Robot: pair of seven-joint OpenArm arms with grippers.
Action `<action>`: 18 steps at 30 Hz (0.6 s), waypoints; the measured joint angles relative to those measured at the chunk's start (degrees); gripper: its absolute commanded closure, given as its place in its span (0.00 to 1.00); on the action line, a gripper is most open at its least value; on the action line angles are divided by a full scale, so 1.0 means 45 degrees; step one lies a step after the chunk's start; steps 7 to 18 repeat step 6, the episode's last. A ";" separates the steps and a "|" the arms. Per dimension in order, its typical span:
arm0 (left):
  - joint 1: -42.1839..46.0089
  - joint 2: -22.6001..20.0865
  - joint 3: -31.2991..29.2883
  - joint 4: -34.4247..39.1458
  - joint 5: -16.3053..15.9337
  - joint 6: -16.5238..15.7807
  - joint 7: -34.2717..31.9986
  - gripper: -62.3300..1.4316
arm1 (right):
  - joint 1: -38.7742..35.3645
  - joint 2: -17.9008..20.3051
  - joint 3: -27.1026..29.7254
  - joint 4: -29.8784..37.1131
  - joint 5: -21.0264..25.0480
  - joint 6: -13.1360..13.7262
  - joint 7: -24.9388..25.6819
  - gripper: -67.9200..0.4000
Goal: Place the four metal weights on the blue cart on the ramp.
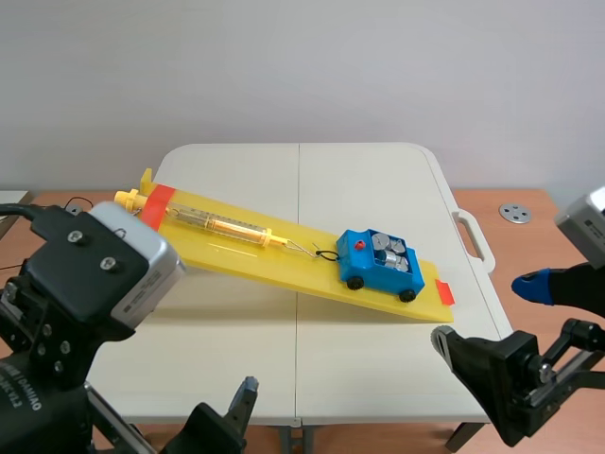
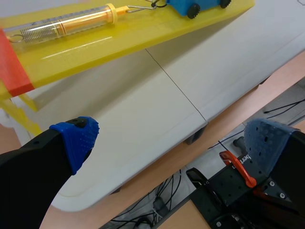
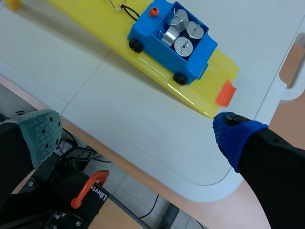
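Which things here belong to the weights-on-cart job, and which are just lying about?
Job:
- weights, in the cart
- cart
- ramp

Lying about:
- spring scale, hooked to the cart
- metal disc on the desk

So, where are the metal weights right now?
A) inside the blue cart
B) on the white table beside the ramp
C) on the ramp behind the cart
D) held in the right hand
A: the metal weights sit in the open bed of the blue cart, which stands on the yellow ramp.
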 measured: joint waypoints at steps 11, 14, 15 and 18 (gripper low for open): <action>0.0000 0.0000 0.0000 0.0000 0.0000 0.0471 -0.0005 0.00 | 0.0000 0.0000 0.0000 0.0000 0.0000 0.0000 -0.0005 0.03; 0.0000 0.0000 0.0000 0.0000 0.0000 0.0471 -0.0005 0.00 | 0.0000 0.0000 0.0000 0.0000 0.0000 0.0000 -0.0005 0.03; 0.0000 0.0000 0.0000 0.0000 0.0000 0.0471 -0.0005 0.00 | 0.0000 0.0000 0.0000 0.0000 0.0000 0.0000 -0.0005 0.03; 0.0000 0.0000 0.0000 0.0000 0.0000 0.0471 -0.0005 0.00 | 0.0000 0.0000 0.0000 0.0000 0.0000 0.0000 -0.0005 0.03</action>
